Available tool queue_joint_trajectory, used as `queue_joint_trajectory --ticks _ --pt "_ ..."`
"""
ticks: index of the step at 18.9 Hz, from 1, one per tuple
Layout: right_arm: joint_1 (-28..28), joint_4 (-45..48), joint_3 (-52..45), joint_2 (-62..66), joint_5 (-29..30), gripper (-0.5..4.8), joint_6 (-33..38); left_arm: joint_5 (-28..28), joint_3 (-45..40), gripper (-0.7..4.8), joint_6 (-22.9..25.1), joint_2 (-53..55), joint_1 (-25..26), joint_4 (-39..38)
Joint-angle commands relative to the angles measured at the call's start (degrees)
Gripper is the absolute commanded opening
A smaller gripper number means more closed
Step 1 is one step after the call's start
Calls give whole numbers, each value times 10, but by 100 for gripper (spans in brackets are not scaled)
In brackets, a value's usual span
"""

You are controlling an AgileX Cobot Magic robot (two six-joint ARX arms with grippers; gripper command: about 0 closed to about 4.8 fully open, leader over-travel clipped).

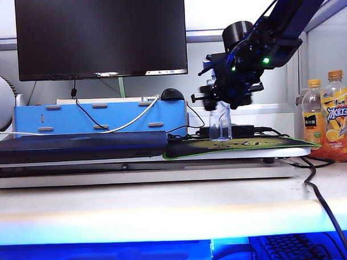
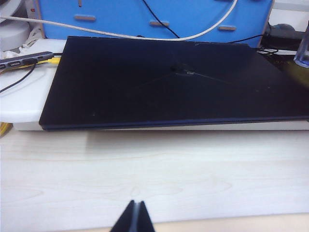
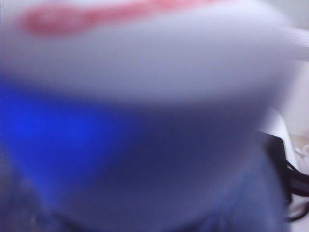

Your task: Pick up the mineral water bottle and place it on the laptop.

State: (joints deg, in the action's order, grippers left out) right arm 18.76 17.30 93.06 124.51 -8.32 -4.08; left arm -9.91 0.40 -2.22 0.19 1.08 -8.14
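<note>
Right jaws (image 1: 219,100) around mineral water bottle (image 1: 220,124)

Exterior view: the laptop (image 1: 77,147) lies flat at left on the raised board (image 1: 146,165) atop the surface (image 1: 165,210). To its right lies the mouse mat (image 1: 242,146), bearing the upright mineral water bottle (image 1: 220,125). The right pincer (image 1: 221,100) is at the bottle's top. Two drink bottles (image 1: 328,116) stand at far right. The monitor (image 1: 100,35) stands behind. The left pincer (image 2: 134,217) hangs before the laptop.
</note>
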Motion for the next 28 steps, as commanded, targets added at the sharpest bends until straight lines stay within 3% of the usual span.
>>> queue_joint_trajectory --ticks 1,5,10,12,19,28 --pt "0 23 3 -2 26 -1 -2 -4 0 -2 1 -1 0 -3" --pt "1 30 30 -15 59 -1 -2 -4 0 -2 1 -1 0 -3" --pt "34 -55 170 -47 247 -1 18 -3 0 -2 1 -1 0 -3" --pt "61 -79 202 -46 296 -1 29 -4 0 -2 1 -1 0 -3" --pt "159 -153 203 -22 312 -1 9 -4 0 -2 1 -1 0 -4" --pt "174 -165 202 29 294 -1 9 -4 0 -2 1 -1 0 -4"
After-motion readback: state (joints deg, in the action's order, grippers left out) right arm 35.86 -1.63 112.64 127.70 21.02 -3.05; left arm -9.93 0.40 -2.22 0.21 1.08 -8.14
